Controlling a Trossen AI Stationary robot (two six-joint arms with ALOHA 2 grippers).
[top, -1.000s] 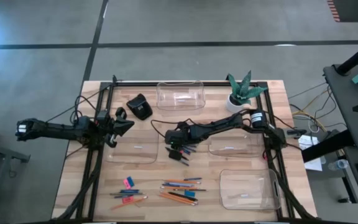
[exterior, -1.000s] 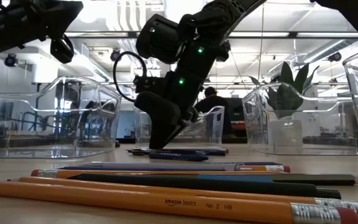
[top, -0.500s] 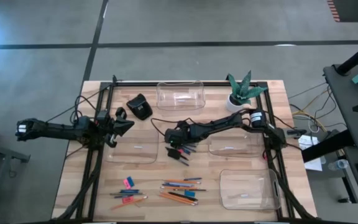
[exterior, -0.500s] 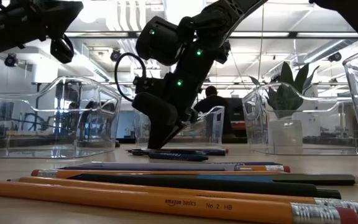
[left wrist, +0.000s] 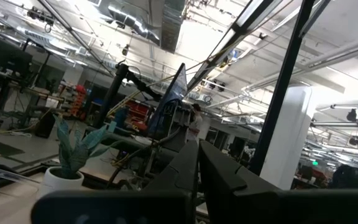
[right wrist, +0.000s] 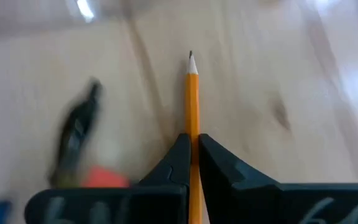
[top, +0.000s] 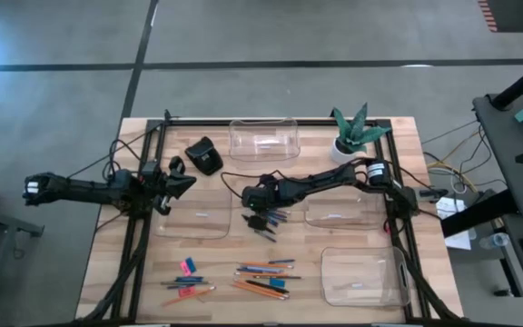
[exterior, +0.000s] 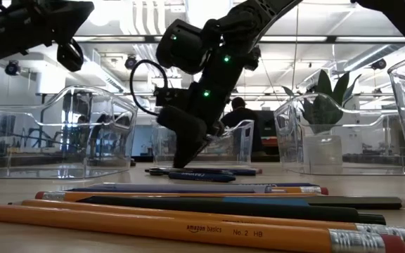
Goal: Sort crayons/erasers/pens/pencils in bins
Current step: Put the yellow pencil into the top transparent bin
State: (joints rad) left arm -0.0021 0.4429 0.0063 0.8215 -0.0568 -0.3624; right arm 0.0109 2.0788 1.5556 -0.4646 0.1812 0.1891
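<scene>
Your left gripper point(top: 185, 181) waits over the table's point(top: 216, 254) left edge, fingers pressed together on nothing, above the left bin point(top: 195, 218). Near the front edge lie pink erasers point(top: 187, 265), then a scatter of pencils point(top: 260, 289) and pens point(top: 263, 283). At the table's middle, your right gripper point(top: 254, 221) is clamped on one orange pencil point(right wrist: 192, 99), its dark tip pointing ahead over the wood, just above a small cluster of pens point(top: 273, 218). Two more bins point(top: 361, 275) sit along the right edge.
</scene>
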